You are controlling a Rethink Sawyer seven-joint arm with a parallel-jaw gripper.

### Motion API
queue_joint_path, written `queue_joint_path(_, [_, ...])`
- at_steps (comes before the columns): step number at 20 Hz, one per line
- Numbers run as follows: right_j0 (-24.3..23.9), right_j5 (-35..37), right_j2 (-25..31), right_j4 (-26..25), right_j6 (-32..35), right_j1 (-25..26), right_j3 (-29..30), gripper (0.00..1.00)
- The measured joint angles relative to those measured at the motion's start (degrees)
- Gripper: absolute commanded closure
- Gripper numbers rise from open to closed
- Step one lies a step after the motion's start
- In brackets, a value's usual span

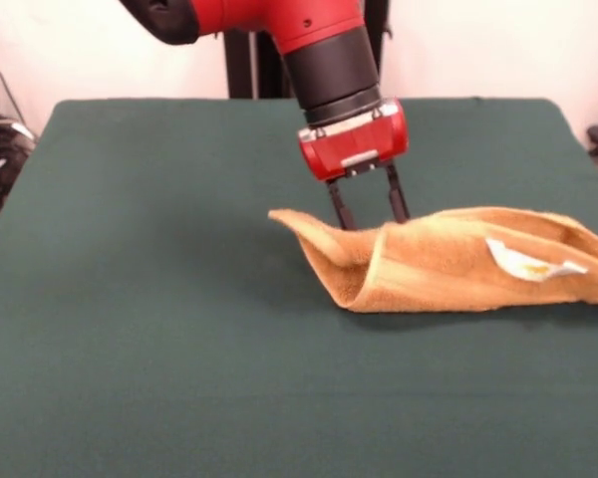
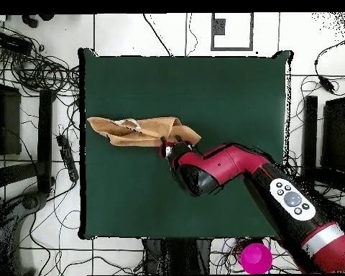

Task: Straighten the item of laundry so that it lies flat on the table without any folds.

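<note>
Small orange-tan terry towel (image 1: 458,261) is lying folded and bunched by one side edge of the dark green cloth table (image 1: 159,329), looking soft, light, floppy, best pinched at a free corner, while the red-black gripper (image 1: 369,206) is hanging fingers apart behind it.

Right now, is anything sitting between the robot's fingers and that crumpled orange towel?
Nothing visible. The open gripper hangs right behind the folded orange-tan terry towel, its fingers dipping behind the towel's edge; only bare dark green cloth table surrounds them.
</note>
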Motion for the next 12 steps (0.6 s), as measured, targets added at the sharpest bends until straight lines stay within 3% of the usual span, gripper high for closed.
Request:
queue_joint_path(7, [10.93, -7.58, -11.35, 0.4, 0.33, -2.29, -6.15, 0.0])
queue_joint_path(8, [14.5, -10.0, -15.12, 1.31, 0.42, -2.71, -8.1, 0.0])
queue_joint_path(12, [18.92, -13.32, -20.26, 4.15, 0.42, -3.15, -10.84, 0.0])
